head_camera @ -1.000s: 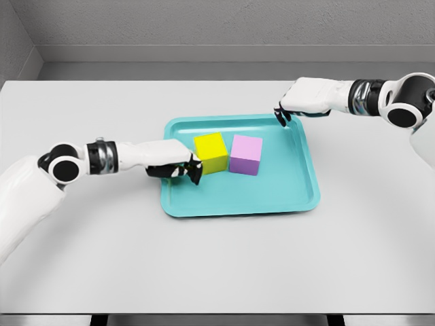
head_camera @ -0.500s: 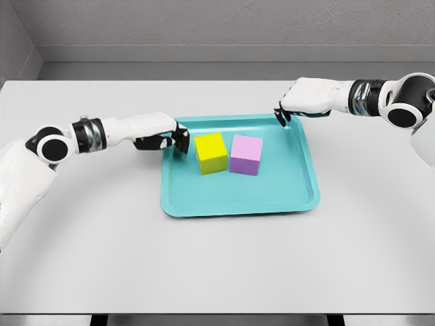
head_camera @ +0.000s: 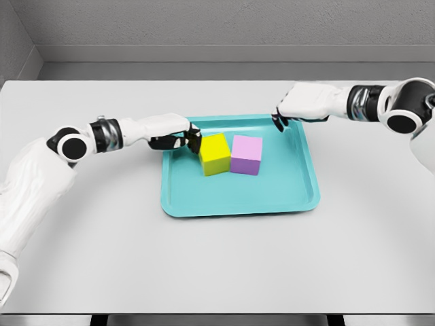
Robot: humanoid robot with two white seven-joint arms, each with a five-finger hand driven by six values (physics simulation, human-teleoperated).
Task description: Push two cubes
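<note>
The yellow cube (head_camera: pixel 215 153) and the pink cube (head_camera: pixel 246 154) sit side by side, touching, in the middle of the blue tray (head_camera: pixel 238 198). The left hand (head_camera: pixel 178 140) has curled fingers, holds nothing, and presses on the yellow cube's left side. The right hand (head_camera: pixel 288 112) hangs curled over the tray's far edge. A crooked push might make the yellow cube turn and slip past the pink one.

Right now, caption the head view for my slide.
Left hand at yellow cube beside purple cube in teal tray.

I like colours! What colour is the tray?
Teal, the tray, clear in the head view.
</note>
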